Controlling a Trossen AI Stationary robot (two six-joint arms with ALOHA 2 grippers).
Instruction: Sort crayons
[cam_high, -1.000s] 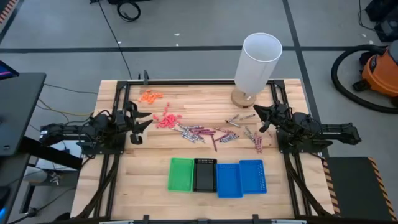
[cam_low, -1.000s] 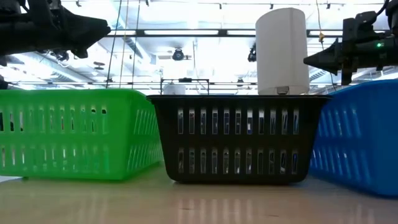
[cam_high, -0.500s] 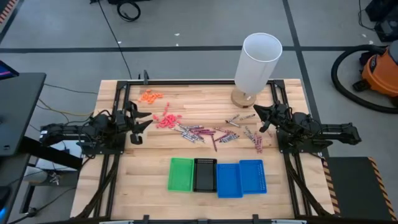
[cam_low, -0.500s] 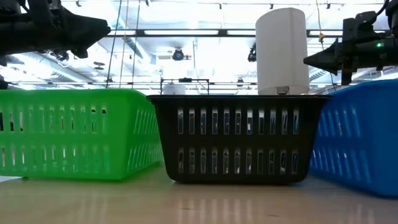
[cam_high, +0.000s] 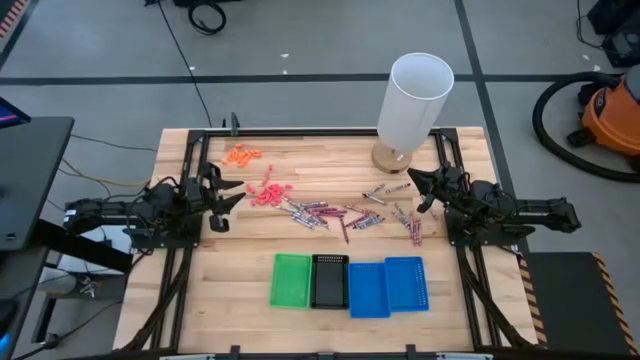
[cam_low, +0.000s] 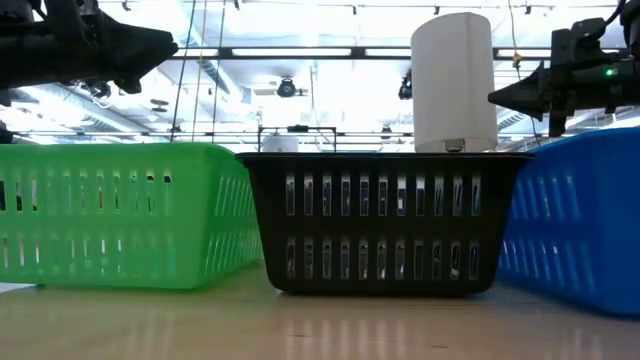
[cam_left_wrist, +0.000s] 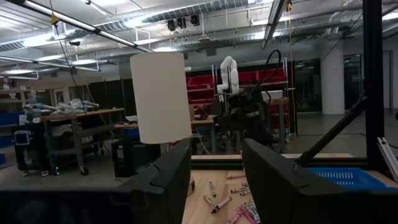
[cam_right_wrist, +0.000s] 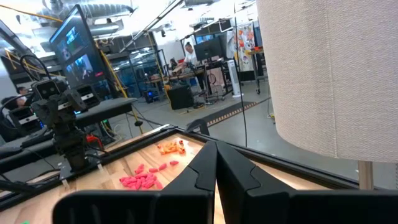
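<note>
Crayons (cam_high: 345, 214) scattered mid-table, behind the four trays (cam_high: 349, 283) at the front edge. Left gripper (cam_high: 228, 194) by the left edge, jaws partly open, empty. Right gripper (cam_high: 420, 184) by the right edge, shut, empty. Risk: mistaking the coral-pink bits (cam_high: 267, 193) for crayons.

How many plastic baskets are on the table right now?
4, in one row at the table's near edge, from the left arm's side: green basket, black basket, blue basket, second blue basket. None seems hidden.
</note>
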